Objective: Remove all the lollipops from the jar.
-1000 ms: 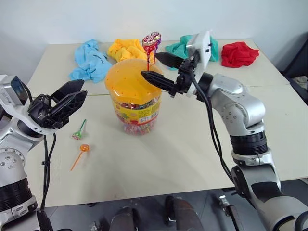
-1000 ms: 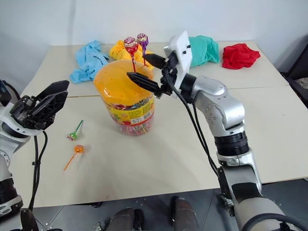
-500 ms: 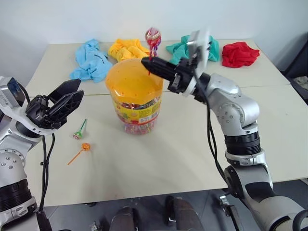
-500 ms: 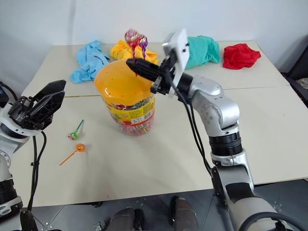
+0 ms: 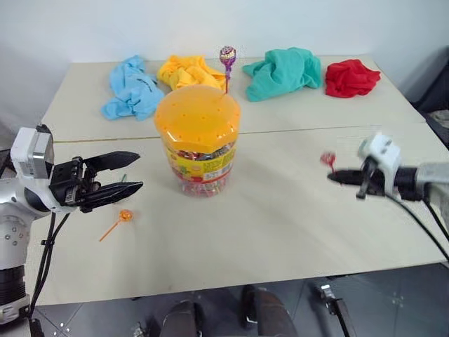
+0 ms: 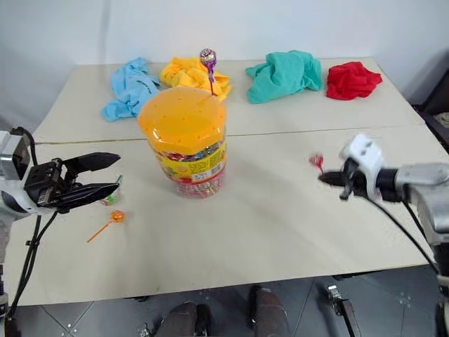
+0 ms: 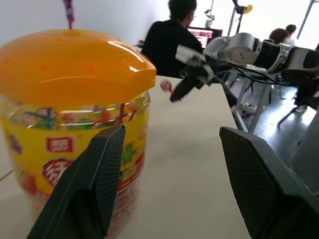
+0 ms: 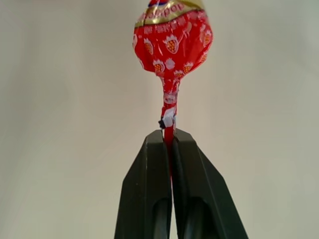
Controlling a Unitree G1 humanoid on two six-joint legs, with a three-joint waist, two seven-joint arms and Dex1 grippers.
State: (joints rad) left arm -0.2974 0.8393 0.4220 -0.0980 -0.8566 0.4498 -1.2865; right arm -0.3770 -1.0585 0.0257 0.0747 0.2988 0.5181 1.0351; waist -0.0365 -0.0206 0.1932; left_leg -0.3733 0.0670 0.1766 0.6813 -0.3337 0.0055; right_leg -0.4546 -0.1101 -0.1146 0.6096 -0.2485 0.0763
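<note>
Nearest the robot, the orange-stick lollipop [image 5: 123, 215] lies flat on the table [image 5: 280, 232], and the green-stick lollipop [image 6: 109, 199] lies just behind the left gripper [image 5: 133, 170], whose jaws stand apart and empty, pointing toward the jar. Out to the right, well apart from the jar, the right gripper [image 5: 331, 178] has its jaws pressed together on the red stick of the red-wrapped lollipop [image 8: 173, 32], held above the table. The jar [image 5: 200, 151] stands mid-table with its orange domed lid [image 5: 196, 116] on, wrapped candies [image 7: 75, 117] visible through its clear wall, and the purple-stick lollipop [image 5: 227, 56] upright in the lid's far edge; beyond it lie blue [image 5: 130, 88], yellow [image 5: 186, 70], teal [image 5: 284, 70] and red cloths [image 5: 351, 77].
</note>
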